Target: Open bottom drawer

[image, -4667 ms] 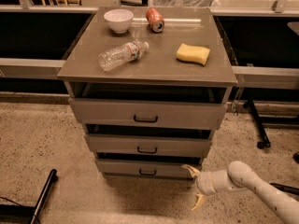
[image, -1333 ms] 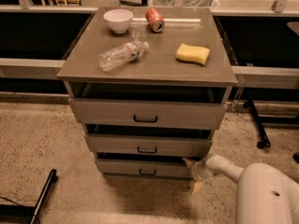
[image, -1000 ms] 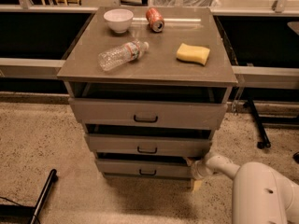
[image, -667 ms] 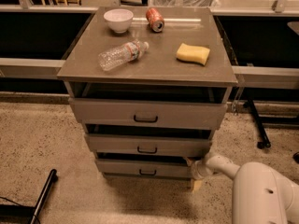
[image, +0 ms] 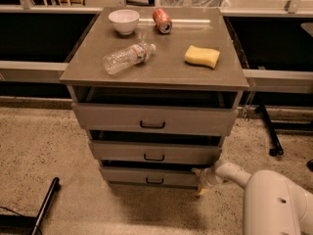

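A white bowl (image: 123,21) sits near the tabletop's (image: 171,67) far left corner, a red can (image: 162,20) lying beside it. A clear plastic bottle (image: 128,58) lies left of centre; a yellow sponge (image: 202,56) rests toward the right edge.

At right end of bottom drawer (image: 146,176): gripper (image: 199,180); contact with drawer front not discernible. White arm (image: 274,202) behind it cut off by bottom and right edges. Inside of bottom drawer hidden in dark gap above its front. Label on can (image: 162,20) blurred, unreadable; same for bottle (image: 128,58). Lower left: black pole (image: 45,207) runs off bottom edge.
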### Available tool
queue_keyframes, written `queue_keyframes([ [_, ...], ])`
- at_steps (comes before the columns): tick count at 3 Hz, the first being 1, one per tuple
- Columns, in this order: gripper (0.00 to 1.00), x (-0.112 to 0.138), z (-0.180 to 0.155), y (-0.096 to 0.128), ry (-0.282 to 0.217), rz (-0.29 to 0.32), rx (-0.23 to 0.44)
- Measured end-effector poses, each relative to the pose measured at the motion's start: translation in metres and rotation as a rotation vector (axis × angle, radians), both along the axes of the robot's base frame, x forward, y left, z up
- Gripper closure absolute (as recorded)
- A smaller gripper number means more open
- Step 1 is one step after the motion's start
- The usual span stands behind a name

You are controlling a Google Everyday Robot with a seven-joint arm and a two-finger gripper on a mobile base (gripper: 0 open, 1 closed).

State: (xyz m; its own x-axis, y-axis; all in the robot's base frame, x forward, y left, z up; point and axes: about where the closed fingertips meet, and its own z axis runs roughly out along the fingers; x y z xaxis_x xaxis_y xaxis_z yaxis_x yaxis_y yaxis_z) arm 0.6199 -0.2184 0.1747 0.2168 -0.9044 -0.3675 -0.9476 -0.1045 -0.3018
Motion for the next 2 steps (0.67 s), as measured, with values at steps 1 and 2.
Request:
queue_keyframes([
  [1,0.39,-0.0001,-0.0001,0.0001,0.000,0.000,0.000],
  [2,0.39,-0.0001,-0.0001,0.0001,0.000,0.000,0.000],
])
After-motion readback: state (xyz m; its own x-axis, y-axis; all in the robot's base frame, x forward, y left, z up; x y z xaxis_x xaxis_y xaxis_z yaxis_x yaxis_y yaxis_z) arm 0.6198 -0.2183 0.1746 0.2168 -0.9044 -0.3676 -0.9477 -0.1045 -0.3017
